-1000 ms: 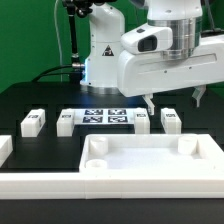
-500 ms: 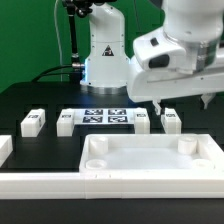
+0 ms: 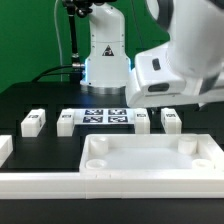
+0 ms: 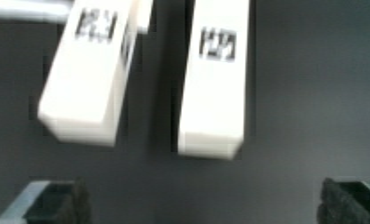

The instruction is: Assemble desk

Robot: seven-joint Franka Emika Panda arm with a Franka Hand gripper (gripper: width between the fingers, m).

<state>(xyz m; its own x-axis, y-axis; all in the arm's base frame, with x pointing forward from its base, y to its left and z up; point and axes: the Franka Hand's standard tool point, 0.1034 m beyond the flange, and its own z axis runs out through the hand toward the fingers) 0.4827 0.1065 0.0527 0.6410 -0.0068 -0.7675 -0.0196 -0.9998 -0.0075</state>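
Black matte table (image 3: 40, 95) fills your exterior view, with a green backdrop (image 3: 30, 40) behind it on that view's left and the white arm (image 3: 180, 65) bulking in from the upper right.

Dead centre at the back of the table lies the marker board (image 3: 103, 117), flat, its tags facing up. A long white rail (image 3: 40, 187) runs across the front edge.

Now the desk itself, and it's in pieces. The desk panel (image 3: 150, 160) sits flat on the table in the foreground, towards the exterior view's right. It's white plastic with a raised rim, and a round corner socket (image 3: 97, 146) shows clearly at its back corner.

Behind the panel, four short white legs lie in a row on the table, each with a black-and-white tag on top. The first leg (image 3: 32, 122) and second leg (image 3: 67, 122) lie on the exterior view's left of the marker board. The third leg (image 3: 142, 120) and fourth leg (image 3: 171, 120) lie on its right, under the arm. None touches the panel.

Your wrist view looks down on two legs lying side by side on the dark surface. The slanted leg (image 4: 93, 85) and the straight leg (image 4: 217, 85) have a narrow gap between them, and their tags are blurred.

The pincer (image 4: 203, 200) is released. Its two dark fingers (image 4: 49, 200) stand wide apart with nothing between them, clear of both legs.
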